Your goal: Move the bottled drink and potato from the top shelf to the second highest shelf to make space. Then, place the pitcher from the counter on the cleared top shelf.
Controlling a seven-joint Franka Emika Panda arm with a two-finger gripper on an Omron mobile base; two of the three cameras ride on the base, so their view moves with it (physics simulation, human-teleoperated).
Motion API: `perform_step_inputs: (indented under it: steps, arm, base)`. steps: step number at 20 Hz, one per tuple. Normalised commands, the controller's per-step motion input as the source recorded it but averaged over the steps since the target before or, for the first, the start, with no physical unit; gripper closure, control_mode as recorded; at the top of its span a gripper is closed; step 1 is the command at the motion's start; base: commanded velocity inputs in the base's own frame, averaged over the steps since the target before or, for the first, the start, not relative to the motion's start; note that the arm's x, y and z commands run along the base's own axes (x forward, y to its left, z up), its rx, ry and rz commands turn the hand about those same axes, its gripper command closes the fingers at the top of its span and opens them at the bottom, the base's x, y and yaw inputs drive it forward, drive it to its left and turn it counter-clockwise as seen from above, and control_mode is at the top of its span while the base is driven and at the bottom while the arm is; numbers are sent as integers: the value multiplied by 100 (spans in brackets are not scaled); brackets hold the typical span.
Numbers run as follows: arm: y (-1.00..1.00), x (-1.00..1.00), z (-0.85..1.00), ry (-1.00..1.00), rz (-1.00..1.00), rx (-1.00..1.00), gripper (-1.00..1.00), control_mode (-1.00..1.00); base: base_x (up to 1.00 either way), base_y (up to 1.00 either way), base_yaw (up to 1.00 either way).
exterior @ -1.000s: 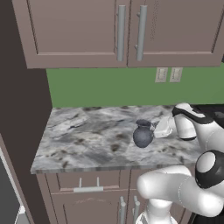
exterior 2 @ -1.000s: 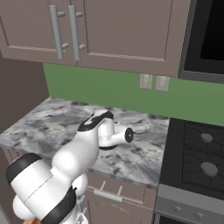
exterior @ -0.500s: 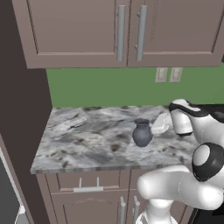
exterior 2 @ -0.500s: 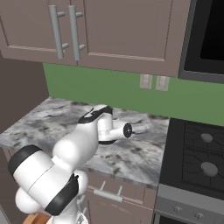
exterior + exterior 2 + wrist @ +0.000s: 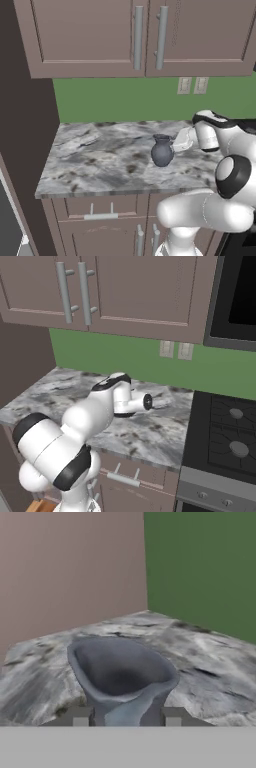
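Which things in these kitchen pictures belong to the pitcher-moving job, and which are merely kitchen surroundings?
Belonging to the job:
- pitcher, standing upright
- counter, which it stands on
- gripper, its fingertips either side of the pitcher's neck

Just surroundings:
- upper cabinets
- wall outlets
- stove
- drawer under the counter

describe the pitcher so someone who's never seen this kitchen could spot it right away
Find the grey-white marbled counter under the brown wall cabinets and green backsplash. Toward its right part stands the pitcher, upright, with the gripper reaching it from the right, a fingertip on either side of its neck. It is a dark blue-grey, round-bellied vase shape with a narrowed neck and flared lip, unlike the pale stone around it.
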Motion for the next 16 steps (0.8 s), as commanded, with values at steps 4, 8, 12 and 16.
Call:
perform_step_inputs:
  steps: [4,8,12,16]
  arm:
    - [1,0,0,1,4,0,100,-100]
    - [0,-2,0,0,0,0,100,-100]
    - [41,-46,11,0,-4,-6,100,-100]
    - [51,-68,43,0,-19,-12,100,-100]
  base:
    - [0,0,0]
    - [0,0,0]
    - [0,0,0]
    - [0,0,0]
